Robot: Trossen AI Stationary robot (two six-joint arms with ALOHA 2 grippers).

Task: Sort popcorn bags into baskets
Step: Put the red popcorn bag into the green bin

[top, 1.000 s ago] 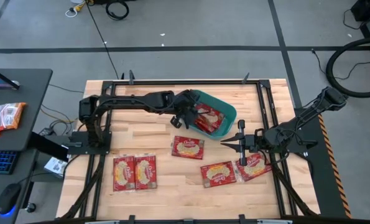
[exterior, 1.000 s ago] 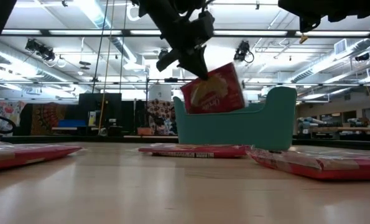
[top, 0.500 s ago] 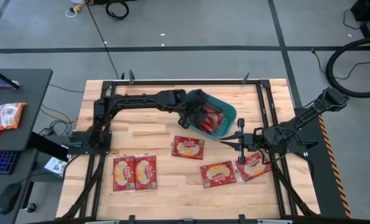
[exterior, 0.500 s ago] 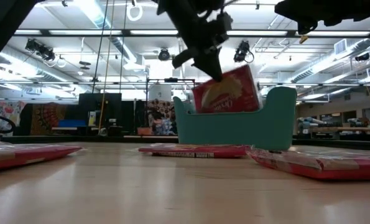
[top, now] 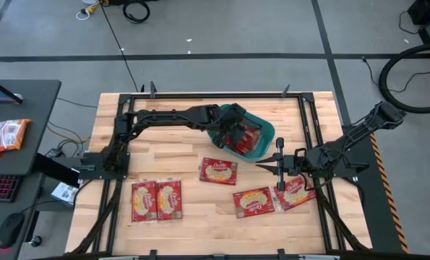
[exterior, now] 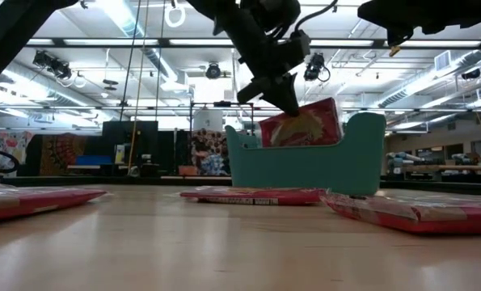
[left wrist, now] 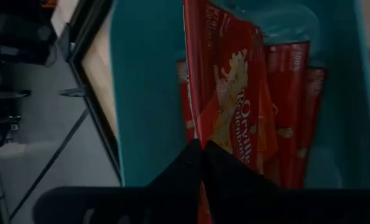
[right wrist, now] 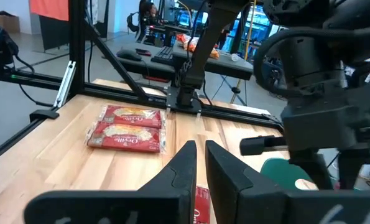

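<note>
The teal basket stands on the table's far middle, with several red popcorn bags on edge inside it. My left gripper is over the basket's left part, shut on one more red bag. Other bags lie flat on the wood: one at the middle, two near right, and two near left. My right gripper hovers right of the basket, shut, holding nothing. My left gripper pinches the bag by its upper edge between the two fingers, coming from above and slanting toward the table's right. The bag hangs on edge, tilted. Its lower part is behind the basket's wall, and whether it touches the bottom I cannot tell.
Black frame rails run round the table. A dark desk to the left carries more packets, a keyboard and a mouse. Bare wood lies between the basket and the left arm's base.
My left gripper has carried the bag from the basket's left rim toward the table's right and down. The bag, hanging above the rim before, now sits with its lower part inside the basket. The right arm has kept still.
</note>
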